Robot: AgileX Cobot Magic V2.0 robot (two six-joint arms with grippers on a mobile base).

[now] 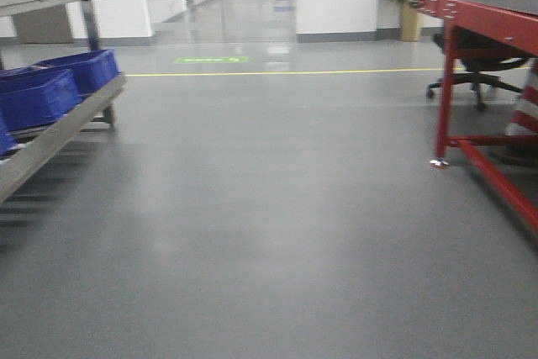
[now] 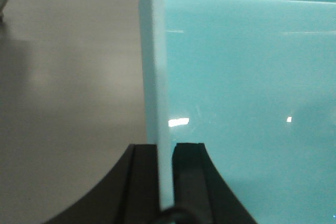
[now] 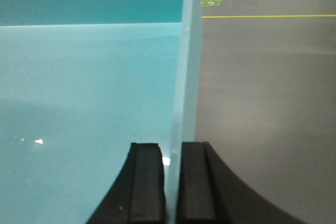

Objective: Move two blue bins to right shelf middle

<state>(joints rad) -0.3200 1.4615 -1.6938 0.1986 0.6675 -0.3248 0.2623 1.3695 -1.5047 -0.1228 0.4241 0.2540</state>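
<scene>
Left gripper (image 2: 165, 182): its jaws are pinching the left side wall of a pale cyan bin (image 2: 247, 103), 1 black finger outside the wall and 1 inside.
Right gripper (image 3: 172, 182): its jaws are clamping the opposite wall of the cyan bin (image 3: 84, 108) in the same way, 1 finger on each face.
Where the bins are: the tub is hanging between the 2 arms above the grey floor (image 1: 277, 208), close under both wrist cameras. Only 1 interior is showing; whether a second bin is nested beneath it cannot be told.
Where the target is: no stainless rack on the right is appearing in the front view. A red-framed table (image 1: 479, 14) is standing at right, and a shelf (image 1: 59, 128) with dark blue bins (image 1: 50, 86) is standing at left, neither being the goal.
Step in hand: judging by the open floor ahead, the base is carrying the load toward the shelf.
Handling: the walls are looking thin, smooth and glossy, so the plastic is likely light but slippery, and liable to flex or slide under a narrow pinch.
Where to hold: the 2 opposite walls at the thin top edge seem the best places, keeping both sides level.
Risk: uneven arm height is likely to tilt the tub.
</scene>
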